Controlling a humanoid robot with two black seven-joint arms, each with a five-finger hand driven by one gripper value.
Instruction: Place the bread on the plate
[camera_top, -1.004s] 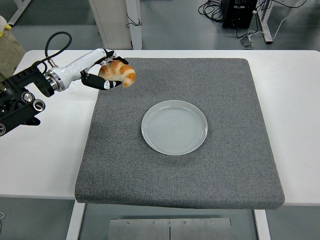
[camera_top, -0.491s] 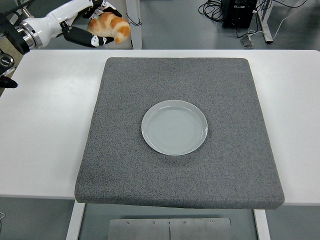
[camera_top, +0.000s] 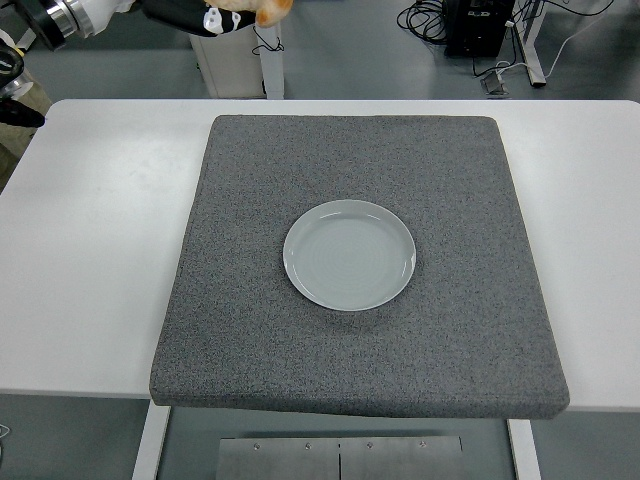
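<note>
A pale grey round plate (camera_top: 349, 254) lies bare in the middle of a dark grey mat (camera_top: 250, 330). High at the picture's top left, my left hand (camera_top: 205, 15) is shut on the bread (camera_top: 268, 10), a golden croissant of which only the lower edge shows below the frame's top. Hand and bread hang well above the table, far up and left of the plate. The right arm is out of view.
The mat covers most of a white table (camera_top: 90, 270). Behind the table stand a white post (camera_top: 232, 60), a black box with cables (camera_top: 478, 25) and a table leg on the floor.
My left hand has lifted the croissant up from over the mat's back left corner to the picture's top edge, where it is now mostly cut off.
</note>
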